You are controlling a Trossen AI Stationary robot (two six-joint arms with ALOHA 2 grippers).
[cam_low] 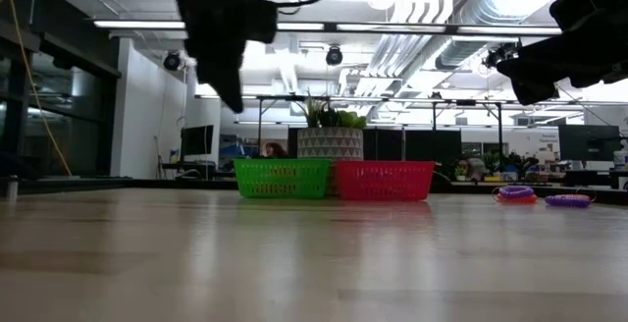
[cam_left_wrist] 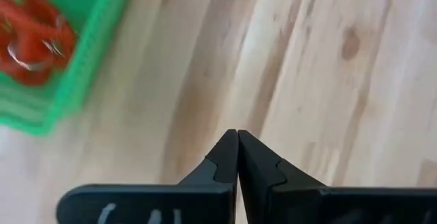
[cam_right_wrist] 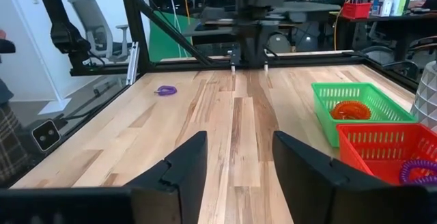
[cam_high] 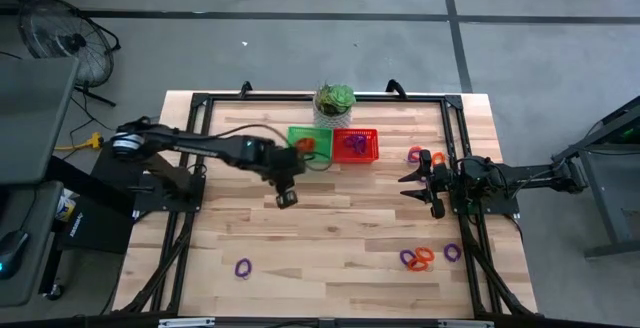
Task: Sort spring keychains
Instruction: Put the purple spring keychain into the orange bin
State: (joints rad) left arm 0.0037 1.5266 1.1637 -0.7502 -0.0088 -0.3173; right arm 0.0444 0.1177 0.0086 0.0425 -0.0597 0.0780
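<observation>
Orange keychains [cam_left_wrist: 31, 36] lie in the green basket [cam_high: 310, 141]. Purple ones [cam_high: 353, 144] lie in the red basket [cam_high: 357, 146]. Loose keychains lie on the table: a purple one [cam_high: 243, 266] near the front left, a cluster of orange and purple ones [cam_high: 425, 257] at the front right, and an orange and purple pair [cam_high: 416, 154] at the right. My left gripper [cam_high: 287, 196] is shut and empty above the table, just in front of the green basket. My right gripper [cam_high: 412, 185] is open and empty at the right, above the table.
A potted plant [cam_high: 335, 102] stands behind the baskets at the table's far edge. A black frame [cam_high: 455, 138] runs around the table top. Bare wood lies across the middle between the arms.
</observation>
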